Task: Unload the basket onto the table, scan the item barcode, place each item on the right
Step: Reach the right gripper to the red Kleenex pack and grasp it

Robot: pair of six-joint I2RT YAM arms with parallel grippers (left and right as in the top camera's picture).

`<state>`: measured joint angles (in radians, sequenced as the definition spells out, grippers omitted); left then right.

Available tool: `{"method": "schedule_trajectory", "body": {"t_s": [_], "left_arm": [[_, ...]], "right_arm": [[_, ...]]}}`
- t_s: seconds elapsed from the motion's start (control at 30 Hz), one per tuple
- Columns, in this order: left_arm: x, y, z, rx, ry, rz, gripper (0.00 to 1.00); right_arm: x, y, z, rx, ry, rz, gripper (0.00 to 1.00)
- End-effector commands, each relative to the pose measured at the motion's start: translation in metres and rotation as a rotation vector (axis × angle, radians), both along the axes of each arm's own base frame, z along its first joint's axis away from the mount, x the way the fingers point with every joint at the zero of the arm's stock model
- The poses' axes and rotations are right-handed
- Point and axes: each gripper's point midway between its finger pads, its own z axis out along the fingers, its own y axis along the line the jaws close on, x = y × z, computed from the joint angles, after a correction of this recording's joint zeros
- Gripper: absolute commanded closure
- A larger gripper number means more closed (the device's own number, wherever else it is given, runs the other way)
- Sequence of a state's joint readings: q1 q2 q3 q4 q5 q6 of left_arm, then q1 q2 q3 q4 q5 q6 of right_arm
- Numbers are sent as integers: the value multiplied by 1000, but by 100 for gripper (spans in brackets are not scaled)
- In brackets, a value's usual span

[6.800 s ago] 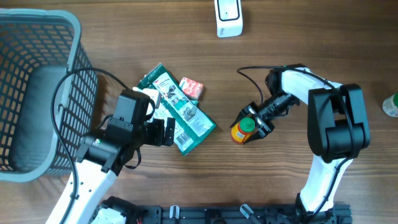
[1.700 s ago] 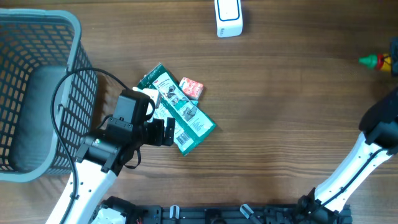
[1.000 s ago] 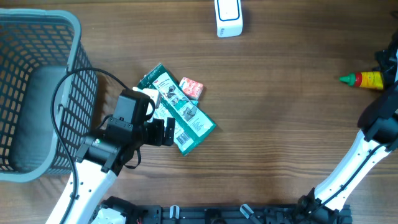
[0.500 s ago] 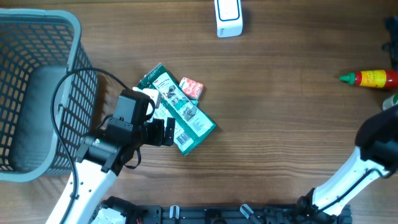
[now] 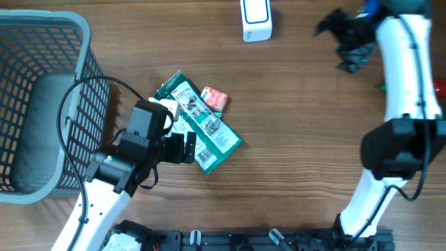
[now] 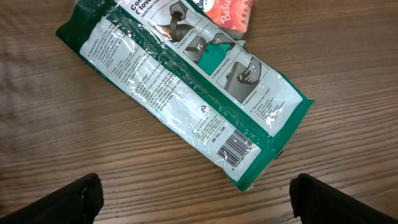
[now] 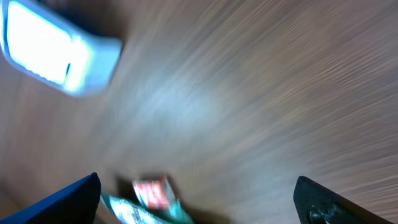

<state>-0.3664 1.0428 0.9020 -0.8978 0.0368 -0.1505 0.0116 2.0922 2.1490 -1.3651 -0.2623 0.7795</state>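
- Left gripper (image 5: 187, 148) is spread wide with nothing in it, sitting just beside the near end of the green packet (image 5: 198, 122).
- That packet lies flat on the wooden table (image 5: 300, 153), with its barcode (image 6: 238, 148) face up at the end nearest the gripper.
- A small red pack (image 5: 214, 98) is tucked against its far edge.
- The grey mesh basket (image 5: 85, 42) is off to the left.
- Far side: the right gripper (image 5: 346, 43) is blurry, jaws apart and empty, near the white scanner (image 5: 256, 19).
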Motion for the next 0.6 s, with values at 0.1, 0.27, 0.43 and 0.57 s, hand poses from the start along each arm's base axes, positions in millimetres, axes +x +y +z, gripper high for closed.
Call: {"method": "schedule_trajectory", "body": {"t_s": [0.1, 0.27, 0.43, 0.57], "left_arm": [[-1, -1, -1, -3, 4, -16, 0], [-1, -1, -1, -3, 4, -16, 0], [-1, -1, -1, -3, 4, -17, 0], [-1, -1, -1, -3, 4, -16, 0]], "right_arm": [[-24, 106, -13, -36, 17, 281, 0], [-44, 160, -48, -133, 68, 318, 3], [-52, 195, -74, -168, 38, 402, 34], [-58, 209, -98, -148, 50, 376, 27]]}}
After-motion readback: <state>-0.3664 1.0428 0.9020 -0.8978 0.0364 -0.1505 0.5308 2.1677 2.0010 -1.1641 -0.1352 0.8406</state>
